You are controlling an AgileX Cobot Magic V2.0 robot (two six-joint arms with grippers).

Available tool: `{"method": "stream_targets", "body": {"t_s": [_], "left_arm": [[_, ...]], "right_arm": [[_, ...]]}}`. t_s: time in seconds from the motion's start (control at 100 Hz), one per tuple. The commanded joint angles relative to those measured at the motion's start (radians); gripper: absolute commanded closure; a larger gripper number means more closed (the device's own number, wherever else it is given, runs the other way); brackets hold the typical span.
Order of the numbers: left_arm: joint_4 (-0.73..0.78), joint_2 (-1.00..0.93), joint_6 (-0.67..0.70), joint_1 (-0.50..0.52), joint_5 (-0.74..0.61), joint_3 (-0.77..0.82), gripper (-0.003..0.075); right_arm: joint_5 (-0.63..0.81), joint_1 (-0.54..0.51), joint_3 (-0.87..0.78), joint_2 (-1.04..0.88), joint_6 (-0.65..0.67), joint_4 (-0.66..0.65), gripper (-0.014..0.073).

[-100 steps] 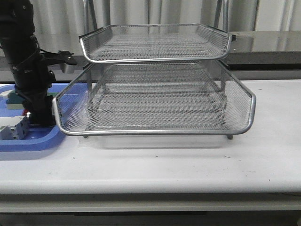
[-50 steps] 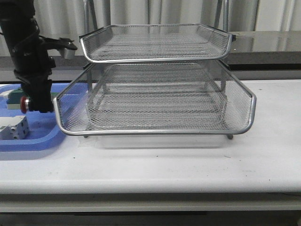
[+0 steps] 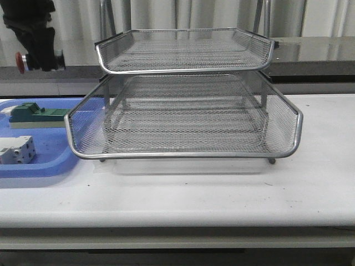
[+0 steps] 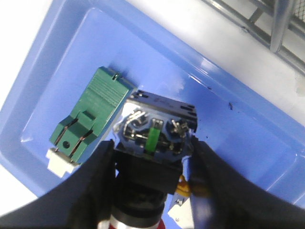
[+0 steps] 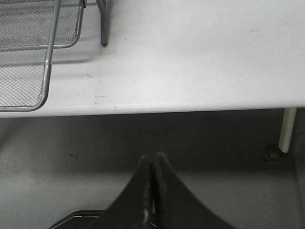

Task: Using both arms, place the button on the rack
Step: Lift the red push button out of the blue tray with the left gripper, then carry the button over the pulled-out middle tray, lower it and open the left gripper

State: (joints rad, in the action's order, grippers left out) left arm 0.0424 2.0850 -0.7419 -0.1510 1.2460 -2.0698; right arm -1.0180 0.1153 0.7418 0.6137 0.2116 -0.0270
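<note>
the left gripper (image 4: 153,157) clamps the button (image 4: 155,136) between its fingers (image 4: 93,186), terminals outward, cap back toward the wrist, high above the blue tray (image 3: 39,160), likely to clear the rack (image 3: 183,113) rim. the green block (image 4: 90,117) lies beyond the fingertips. the right gripper (image 5: 152,183) is pressed closed, empty, off the table edge.
</note>
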Motion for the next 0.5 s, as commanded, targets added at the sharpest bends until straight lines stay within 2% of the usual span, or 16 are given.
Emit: {"method": "stream_targets", "body": {"t_s": [0.0,0.26,0.49], "left_arm": [[-0.003,-0.118,0.039,-0.007,0.033,-0.018,0.074],[-0.028,-0.319,0.086,-0.045,0.033,0.183,0.074],[-0.07,-0.5,0.086,-0.14,0.033,0.366,0.074]], "right_arm": [[0.057,0.002,0.034,0.001,-0.002,-0.011,0.0664],[0.057,0.002,0.034,0.001,-0.002,-0.011,0.0664],[0.057,0.002,0.034,0.001,-0.002,-0.011,0.0664]]}}
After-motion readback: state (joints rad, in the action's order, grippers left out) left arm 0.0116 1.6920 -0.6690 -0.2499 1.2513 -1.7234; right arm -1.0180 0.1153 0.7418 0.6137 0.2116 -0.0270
